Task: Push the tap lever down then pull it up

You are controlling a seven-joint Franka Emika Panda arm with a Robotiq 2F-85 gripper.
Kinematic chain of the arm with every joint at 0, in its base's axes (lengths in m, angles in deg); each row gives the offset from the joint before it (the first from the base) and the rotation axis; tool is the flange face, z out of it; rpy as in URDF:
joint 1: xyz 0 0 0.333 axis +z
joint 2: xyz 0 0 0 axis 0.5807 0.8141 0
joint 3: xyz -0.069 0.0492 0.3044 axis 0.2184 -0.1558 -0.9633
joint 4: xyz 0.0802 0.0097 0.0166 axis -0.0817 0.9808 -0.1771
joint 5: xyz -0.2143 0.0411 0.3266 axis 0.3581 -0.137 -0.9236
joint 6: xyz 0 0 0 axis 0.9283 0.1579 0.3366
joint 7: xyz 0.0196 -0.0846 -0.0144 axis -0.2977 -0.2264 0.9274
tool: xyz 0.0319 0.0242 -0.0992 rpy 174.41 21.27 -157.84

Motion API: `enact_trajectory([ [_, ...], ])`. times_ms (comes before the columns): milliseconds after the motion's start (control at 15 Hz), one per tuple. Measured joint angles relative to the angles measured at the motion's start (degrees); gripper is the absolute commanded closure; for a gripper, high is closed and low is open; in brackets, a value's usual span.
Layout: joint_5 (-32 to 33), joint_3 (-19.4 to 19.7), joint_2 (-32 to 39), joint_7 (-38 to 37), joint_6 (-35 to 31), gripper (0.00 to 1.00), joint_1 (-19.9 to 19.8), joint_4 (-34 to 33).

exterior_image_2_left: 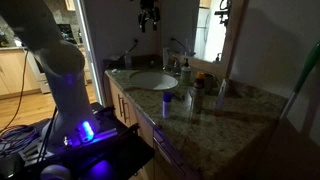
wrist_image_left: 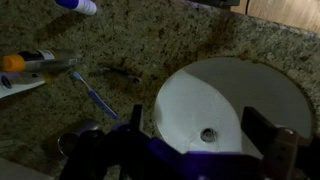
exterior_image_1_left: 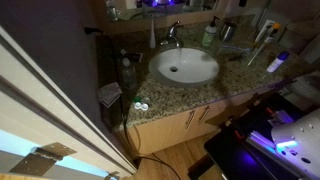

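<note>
End effector (exterior_image_2_left: 148, 24) released, hanging above white basin (exterior_image_1_left: 190, 72), apart from tap lever (exterior_image_1_left: 175, 28)

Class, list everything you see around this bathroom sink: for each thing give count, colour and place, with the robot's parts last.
basin: one, white, set in the countertop
countertop: one, speckled brown stone, above the cabinets
cabinets: light wood, under the countertop
faucet: one, silver, behind the basin
tap lever: one, chrome, on top of the faucet
green bottle: one, green, beside the faucet
toothbrush: one, blue, lying on the countertop near the basin
tube: one, orange-ended, standing on the countertop
robot arm: one, white, beside the cabinets
end effector: one, dark, open, high above the basin
</note>
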Motion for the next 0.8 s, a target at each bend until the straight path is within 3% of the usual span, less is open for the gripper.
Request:
enact_trajectory([
  [200, -0.66, 0.11, 0.09, 0.00, -0.45, 0.00, 0.14, 0.01],
  [533, -7.90, 0.41, 2.06, -3.28, -4.91, 0.00, 0.71, 0.02],
  [800, -9.70, 0.41, -0.14, -5.31, -4.93, 0.00, 1.06, 1.05],
])
